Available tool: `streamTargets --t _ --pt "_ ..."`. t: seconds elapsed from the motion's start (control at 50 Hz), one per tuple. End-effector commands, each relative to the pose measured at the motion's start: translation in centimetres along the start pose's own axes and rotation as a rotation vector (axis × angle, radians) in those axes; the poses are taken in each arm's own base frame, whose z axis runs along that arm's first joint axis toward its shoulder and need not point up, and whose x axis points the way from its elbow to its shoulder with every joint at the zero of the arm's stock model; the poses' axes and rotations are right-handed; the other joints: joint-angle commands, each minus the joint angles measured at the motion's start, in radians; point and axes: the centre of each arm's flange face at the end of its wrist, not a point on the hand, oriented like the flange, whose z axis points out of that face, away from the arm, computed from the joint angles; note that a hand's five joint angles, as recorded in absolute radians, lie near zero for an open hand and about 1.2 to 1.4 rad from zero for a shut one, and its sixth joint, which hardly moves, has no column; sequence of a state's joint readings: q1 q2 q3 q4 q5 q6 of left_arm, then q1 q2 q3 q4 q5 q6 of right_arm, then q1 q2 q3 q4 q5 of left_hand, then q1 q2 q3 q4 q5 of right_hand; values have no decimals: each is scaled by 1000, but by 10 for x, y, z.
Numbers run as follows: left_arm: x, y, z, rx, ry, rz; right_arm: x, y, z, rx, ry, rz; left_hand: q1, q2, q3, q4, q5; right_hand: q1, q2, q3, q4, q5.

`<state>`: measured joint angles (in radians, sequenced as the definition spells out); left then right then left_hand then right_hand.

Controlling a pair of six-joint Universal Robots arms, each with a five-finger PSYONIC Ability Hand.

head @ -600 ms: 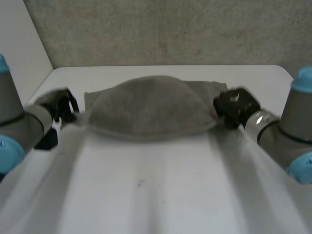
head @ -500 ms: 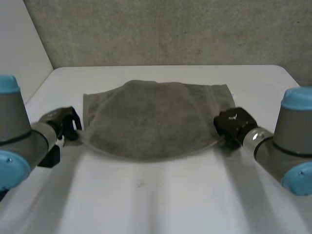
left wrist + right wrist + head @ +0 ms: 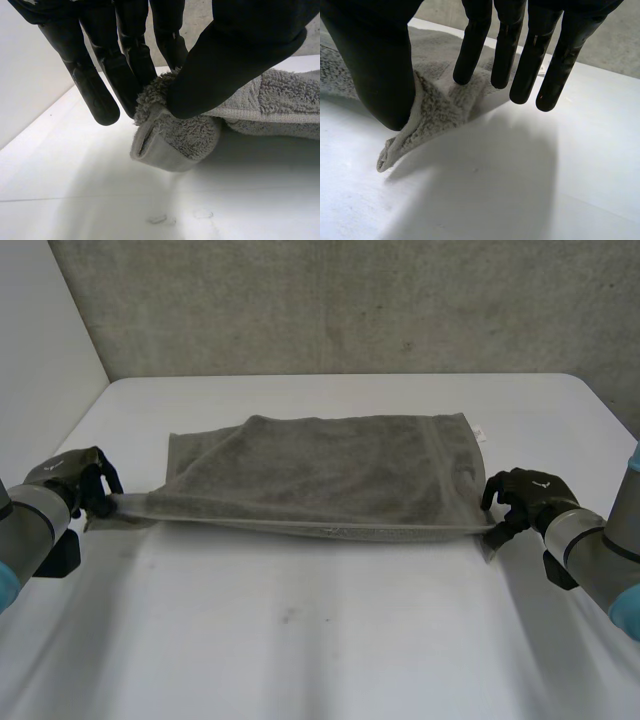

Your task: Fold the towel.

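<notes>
My left hand (image 3: 225, 60) pinches the left near corner of the towel (image 3: 320, 470). Its straight fingers (image 3: 100, 95) sit behind the cloth and the thumb in front, with a bunched roll of terry poking out below the grip. My right hand (image 3: 375, 70) grasps the right near corner the same way, thumb pressed against the fingers (image 3: 472, 50), and a small point of cloth hangs beneath.

Between the two grips the grey towel runs taut from left to right across the white tabletop (image 3: 320, 640). It is already doubled, the upper layer lying over the lower. Its far edge rests on the tabletop. I cannot tell whether the near edge touches.

I judge the step in hand to be laying this fold flat. To do it well I should lower both corners together under equal pull, so the near edge lands straight and parallel to the far edge. The left corner is more bunched than the right and may land wrinkled, so it should be set down flat. Both hands should open together, and only once the cloth rests, so neither drags it askew.
</notes>
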<state>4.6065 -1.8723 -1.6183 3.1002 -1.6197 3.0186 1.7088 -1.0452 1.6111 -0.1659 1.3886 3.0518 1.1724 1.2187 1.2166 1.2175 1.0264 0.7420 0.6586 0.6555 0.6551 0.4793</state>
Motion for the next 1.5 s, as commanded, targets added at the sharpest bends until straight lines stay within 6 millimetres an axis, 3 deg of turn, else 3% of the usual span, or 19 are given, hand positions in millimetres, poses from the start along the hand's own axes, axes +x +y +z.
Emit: streamTargets --t 0.02,0.06,0.1,0.3,0.34,0.5,0.62,0.78,0.9,0.96,1.02,1.06,1.1,1.12,1.2,1.22,1.32,1.36,1.5 --pt "0 3 0 -11 -2 1 6 3 1 -19 10 40 224 178 180 179 195 86 169 172 173 174" --pt "0 4 -1 -13 1 1 6 5 1 -33 2 79 224 178 180 179 195 544 627 630 631 632" --pt "3 6 -2 -19 14 4 7 4 0 -32 1 91 224 178 180 179 195 653 737 740 740 741" --pt "6 19 -10 -83 25 30 3 -25 -13 55 -25 3 224 178 180 179 195 654 738 741 741 742" --pt "6 23 -14 -113 26 37 -2 -38 -26 77 -56 -135 224 178 180 179 195 654 738 741 741 742" --pt "6 39 -43 -262 39 168 -3 -36 -62 -71 -69 -567 224 178 180 179 195 654 738 741 741 742" --pt "2 42 -57 -279 36 199 18 -39 -89 -200 9 -745 224 178 180 179 195 654 738 741 741 742" --pt "1 35 -96 -286 48 266 11 -57 -136 -207 4 -857 224 178 180 179 195 654 738 741 741 742" --pt "3 26 -112 -234 66 313 8 -65 -147 -179 -5 -885 224 178 180 179 195 654 738 741 741 742" --pt "5 23 -108 -221 72 342 6 -69 -144 -141 -21 -886 224 178 180 179 195 654 738 741 741 742" --pt "9 20 -98 -215 83 366 9 -68 -125 -102 -37 -877 224 178 180 179 195 654 738 741 741 742" --pt "13 19 -88 -218 89 368 10 -63 -108 -96 -42 -872 224 178 180 179 195 654 738 741 741 742" --pt "17 18 -75 -224 97 368 22 -63 -76 -78 8 -841 224 178 180 179 195 654 738 741 741 742" --pt "21 17 -64 -223 102 370 22 -63 -76 -77 8 -840 224 178 180 179 195 654 738 741 741 742" --pt "32 12 -24 -208 112 365 18 -65 -35 -38 35 -793 224 178 180 179 195 654 738 741 741 742" --pt "32 12 -24 -208 112 365 18 -65 -35 -38 35 -793 224 178 180 179 195 654 738 741 741 742" --pt "40 11 16 -192 111 340 14 -67 15 51 54 -738 224 178 180 179 195 654 738 741 741 742" --pt "46 7 40 -164 111 318 14 -68 27 84 64 -726 224 178 180 179 195 654 738 741 741 742" --pt "59 6 86 -100 121 303 9 -68 67 224 124 -722 224 178 180 179 195 654 738 741 741 742"
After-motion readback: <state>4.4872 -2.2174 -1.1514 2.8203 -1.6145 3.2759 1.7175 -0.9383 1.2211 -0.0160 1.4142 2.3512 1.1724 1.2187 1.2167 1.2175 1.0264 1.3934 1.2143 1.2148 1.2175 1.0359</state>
